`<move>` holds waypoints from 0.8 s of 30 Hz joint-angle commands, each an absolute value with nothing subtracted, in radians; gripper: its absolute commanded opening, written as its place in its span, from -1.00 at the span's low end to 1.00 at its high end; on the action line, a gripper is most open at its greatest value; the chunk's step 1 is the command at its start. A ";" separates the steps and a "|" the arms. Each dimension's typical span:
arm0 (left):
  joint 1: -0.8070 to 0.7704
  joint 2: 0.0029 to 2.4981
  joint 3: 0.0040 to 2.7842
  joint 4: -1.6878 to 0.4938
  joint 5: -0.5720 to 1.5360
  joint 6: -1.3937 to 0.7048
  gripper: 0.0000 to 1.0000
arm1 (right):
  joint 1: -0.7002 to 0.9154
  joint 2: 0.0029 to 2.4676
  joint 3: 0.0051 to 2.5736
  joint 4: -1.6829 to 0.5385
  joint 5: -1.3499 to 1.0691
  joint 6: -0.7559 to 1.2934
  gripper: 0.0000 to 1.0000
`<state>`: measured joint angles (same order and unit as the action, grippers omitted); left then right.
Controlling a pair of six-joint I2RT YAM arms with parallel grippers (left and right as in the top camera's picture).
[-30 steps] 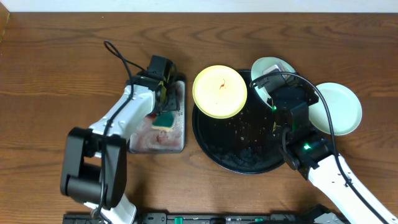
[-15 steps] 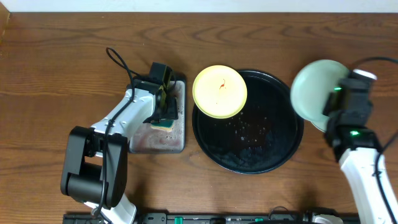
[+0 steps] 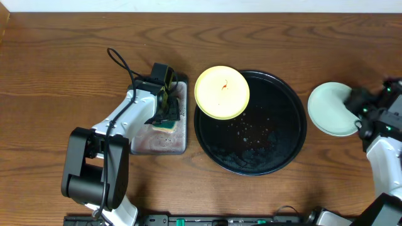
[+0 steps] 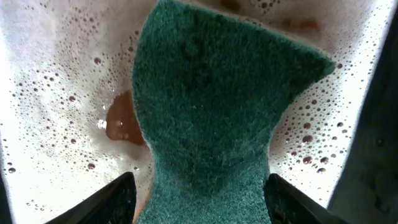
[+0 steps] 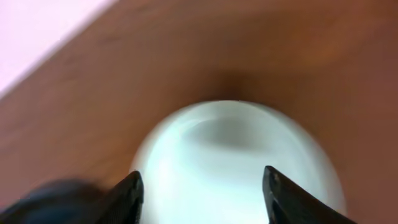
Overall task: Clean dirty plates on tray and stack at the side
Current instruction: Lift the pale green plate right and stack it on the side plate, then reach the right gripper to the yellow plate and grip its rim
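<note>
A pale yellow plate (image 3: 222,92) with a red smear rests on the upper left rim of the black tray (image 3: 276,147). Two pale mint plates (image 3: 331,108) lie stacked on the table right of the tray. My right gripper (image 3: 358,107) hovers at the stack's right edge. In the right wrist view it (image 5: 202,193) is open above the top plate (image 5: 230,155), holding nothing. My left gripper (image 3: 164,112) is down in the grey metal tray (image 3: 179,145). It (image 4: 202,198) stands open around a green sponge (image 4: 211,112), with a gap at the left finger.
The grey tray holds foamy, reddish water (image 4: 50,112). Water drops and crumbs (image 3: 251,132) speckle the black tray's floor. The left arm's cable (image 3: 122,63) loops over the table behind the grey tray.
My right arm carried a mint plate off the black tray to the right, set it on the other mint plate and opened. My left gripper came down over the sponge.
</note>
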<state>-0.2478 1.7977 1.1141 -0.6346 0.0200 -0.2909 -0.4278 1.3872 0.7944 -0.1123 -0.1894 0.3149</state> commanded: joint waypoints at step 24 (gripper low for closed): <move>-0.248 1.810 1.107 -0.639 0.019 -0.293 0.34 | 0.200 2.017 1.406 -0.530 -0.430 0.056 0.10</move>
<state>-0.2478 1.7977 1.1137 -0.6346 0.0204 -0.2909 0.1772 1.9865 1.3949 -0.5434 -0.4206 0.0158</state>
